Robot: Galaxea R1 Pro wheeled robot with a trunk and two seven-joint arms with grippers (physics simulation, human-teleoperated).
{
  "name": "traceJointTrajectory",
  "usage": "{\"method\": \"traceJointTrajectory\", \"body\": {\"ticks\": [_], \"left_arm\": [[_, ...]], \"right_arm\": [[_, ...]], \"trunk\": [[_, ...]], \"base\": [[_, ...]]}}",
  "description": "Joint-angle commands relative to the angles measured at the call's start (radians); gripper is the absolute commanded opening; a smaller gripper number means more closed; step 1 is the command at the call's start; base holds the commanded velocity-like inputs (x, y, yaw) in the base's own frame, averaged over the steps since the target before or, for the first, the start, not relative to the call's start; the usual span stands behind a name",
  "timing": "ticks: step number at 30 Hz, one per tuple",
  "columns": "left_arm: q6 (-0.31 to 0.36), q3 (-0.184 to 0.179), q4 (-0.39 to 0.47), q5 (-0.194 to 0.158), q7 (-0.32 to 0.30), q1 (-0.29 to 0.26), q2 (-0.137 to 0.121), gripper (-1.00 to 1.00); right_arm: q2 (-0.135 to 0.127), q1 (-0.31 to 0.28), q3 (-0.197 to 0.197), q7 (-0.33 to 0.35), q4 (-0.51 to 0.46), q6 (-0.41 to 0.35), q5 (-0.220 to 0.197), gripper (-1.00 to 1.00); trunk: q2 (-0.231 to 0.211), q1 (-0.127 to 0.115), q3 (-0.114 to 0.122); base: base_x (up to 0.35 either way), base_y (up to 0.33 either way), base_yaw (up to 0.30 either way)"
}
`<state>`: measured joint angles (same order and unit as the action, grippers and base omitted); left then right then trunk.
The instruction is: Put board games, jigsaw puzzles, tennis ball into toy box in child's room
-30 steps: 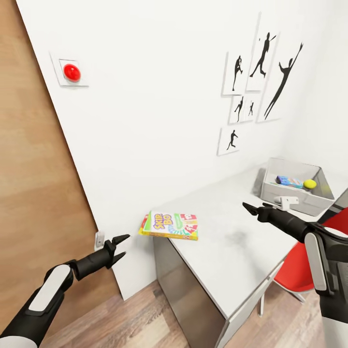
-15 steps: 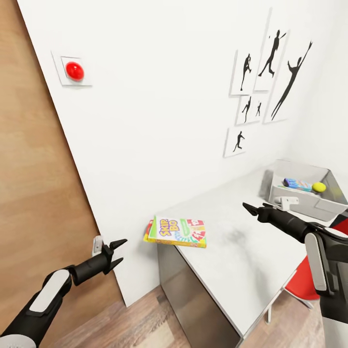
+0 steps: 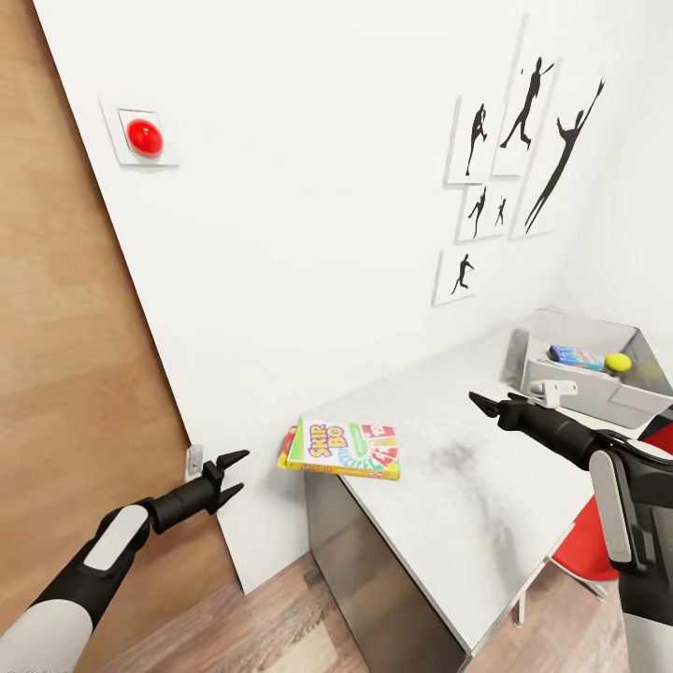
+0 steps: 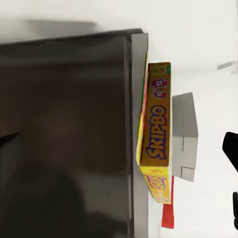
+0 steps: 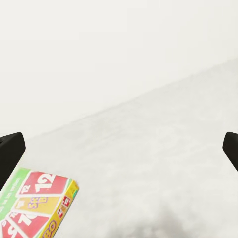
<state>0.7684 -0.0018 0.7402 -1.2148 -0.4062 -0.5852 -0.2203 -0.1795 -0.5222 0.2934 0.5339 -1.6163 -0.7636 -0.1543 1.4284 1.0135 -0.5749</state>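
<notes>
Two empty claws flank a board game (image 3: 343,448) on the table (image 3: 467,486).
Left claw (image 3: 231,471) and right claw (image 3: 479,404) both gape wide; toy box (image 3: 598,393) sits beyond the right.

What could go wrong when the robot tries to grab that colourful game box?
The colourful Skip-Bo game box sticks out over the corner edge of the grey table, so a nudge from the open left gripper might tip it to the wooden floor. The grey toy box sits far along the table, so carrying could mean a drop.
</notes>
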Motion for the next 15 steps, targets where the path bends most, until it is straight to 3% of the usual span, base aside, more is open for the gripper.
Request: {"method": "traceJointTrajectory", "body": {"ticks": [1, 15], "left_arm": [[0.004, 0.001, -0.007, 0.001, -0.008, -0.004, 0.0, 1.0], [0.002, -0.001, -0.018, 0.008, -0.018, -0.034, 0.03, 1.0]], "right_arm": [[0.0, -0.001, 0.001, 0.0, -0.001, -0.008, -0.007, 1.0], [0.0, -0.001, 0.003, 0.0, -0.001, -0.008, -0.007, 1.0]], "trunk": [[0.001, 0.0, -0.001], [0.001, 0.0, 0.002]], "base": [[0.0, 0.0, 0.0], [0.0, 0.0, -0.099]]}}
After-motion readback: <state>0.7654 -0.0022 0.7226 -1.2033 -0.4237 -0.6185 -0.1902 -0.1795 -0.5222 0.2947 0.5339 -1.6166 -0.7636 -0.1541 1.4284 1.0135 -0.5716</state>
